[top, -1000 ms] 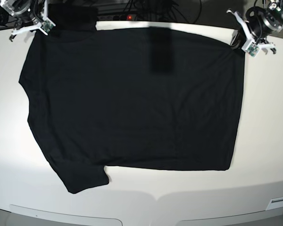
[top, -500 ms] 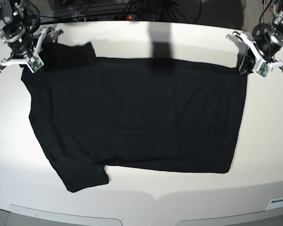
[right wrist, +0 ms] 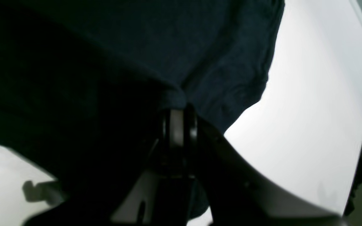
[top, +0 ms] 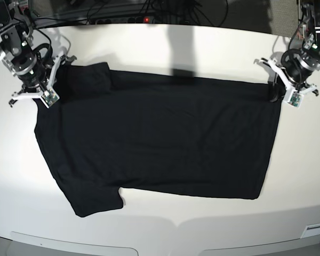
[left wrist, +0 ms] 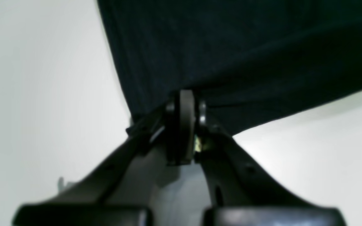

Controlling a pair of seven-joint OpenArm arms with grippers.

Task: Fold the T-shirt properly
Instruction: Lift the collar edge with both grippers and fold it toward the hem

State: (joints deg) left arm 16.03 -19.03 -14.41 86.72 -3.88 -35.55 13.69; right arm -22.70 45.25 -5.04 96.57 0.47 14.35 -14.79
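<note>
Both arms pinching the far edge of the shirt, w/ the cloth spread flat between them.

The large black short-sleeved cloth T-shirt [top: 154,133] lies plain side up on the white table [top: 160,224], collar end to the left, hem to the right, near sleeve sticking out at lower left. Left gripper [left wrist: 184,110], at scene right, has its jaws closed tight on the far hem corner; right gripper [right wrist: 178,116], at scene left, is clamped on a bunched bit by the far sleeve/shoulder. Holding the two far corners apart keeps that edge taut & straight, prob. so it can be carried toward the near edge as one clean lengthwise fold. Far sleeve looks tucked over near the right gripper.
</note>
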